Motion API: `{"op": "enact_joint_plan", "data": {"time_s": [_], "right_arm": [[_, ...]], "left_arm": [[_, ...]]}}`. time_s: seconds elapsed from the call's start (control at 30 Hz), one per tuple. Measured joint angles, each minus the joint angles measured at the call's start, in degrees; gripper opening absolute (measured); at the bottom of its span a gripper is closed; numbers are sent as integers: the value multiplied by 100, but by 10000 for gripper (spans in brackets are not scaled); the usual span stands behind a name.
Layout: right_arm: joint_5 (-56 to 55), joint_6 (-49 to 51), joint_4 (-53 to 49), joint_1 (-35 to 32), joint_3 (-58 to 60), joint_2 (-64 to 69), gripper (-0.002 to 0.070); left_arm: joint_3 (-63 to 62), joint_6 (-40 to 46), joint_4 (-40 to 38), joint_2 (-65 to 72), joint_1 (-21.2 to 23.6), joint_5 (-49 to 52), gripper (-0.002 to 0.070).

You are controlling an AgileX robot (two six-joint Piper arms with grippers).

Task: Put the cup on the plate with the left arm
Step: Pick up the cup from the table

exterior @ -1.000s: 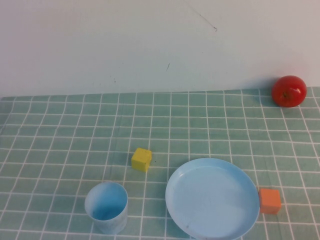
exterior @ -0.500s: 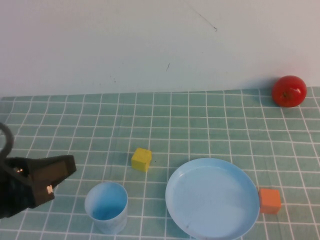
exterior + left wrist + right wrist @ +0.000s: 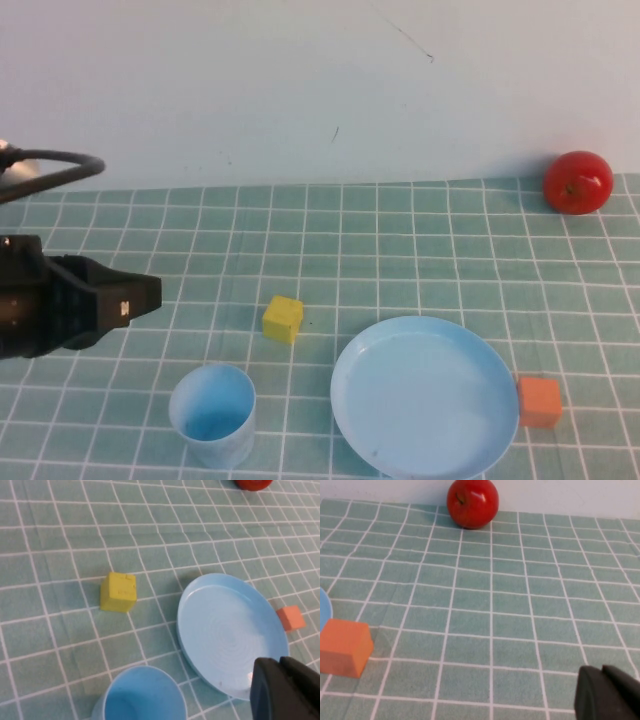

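The light blue cup (image 3: 212,415) stands upright near the table's front edge, left of the large light blue plate (image 3: 425,395). Both show in the left wrist view: the cup (image 3: 140,695) and the plate (image 3: 230,630). My left gripper (image 3: 150,295) reaches in from the left edge, above and behind-left of the cup, not touching it. Its jaws are shut and empty in the left wrist view (image 3: 277,667). My right gripper (image 3: 601,672) shows only in the right wrist view, shut and empty over bare cloth.
A yellow cube (image 3: 283,318) sits between the cup and the plate, a little farther back. An orange cube (image 3: 540,401) touches the plate's right rim. A red apple (image 3: 578,182) rests at the back right by the wall. A green checked cloth covers the table.
My left arm came into view from the left edge, then moved farther right, its tip now behind-left of the cup. The objects have not moved.
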Motion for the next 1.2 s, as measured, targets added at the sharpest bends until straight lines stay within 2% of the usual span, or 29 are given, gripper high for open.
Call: {"op": "enact_joint_plan", "data": {"time_s": [0.3,0.4,0.57,0.77,0.93,1.0,1.07,1.2], "right_arm": [[0,0,0,0,0,0,-2],[0,0,0,0,0,0,-2],[0,0,0,0,0,0,-2],[0,0,0,0,0,0,-2],[0,0,0,0,0,0,-2],[0,0,0,0,0,0,-2],[0,0,0,0,0,0,-2],[0,0,0,0,0,0,-2]], "left_arm": [[-110,401,485,472,0,-197,-2],[-340,401,545,887,-13,86,-2],[-766,409,970,1157,-486,490,-2],[-1066,-504,2121,1203,-1189,387,-2],[-1076,-1321,2954,1442,-1356,483,13],[-1076,-1405,3088,1554,-1356,558,71],[-1076,-1427,3100,1641,-1356,569,174],[-1076,-1467,3100,1844,-1356,401,440]]}}
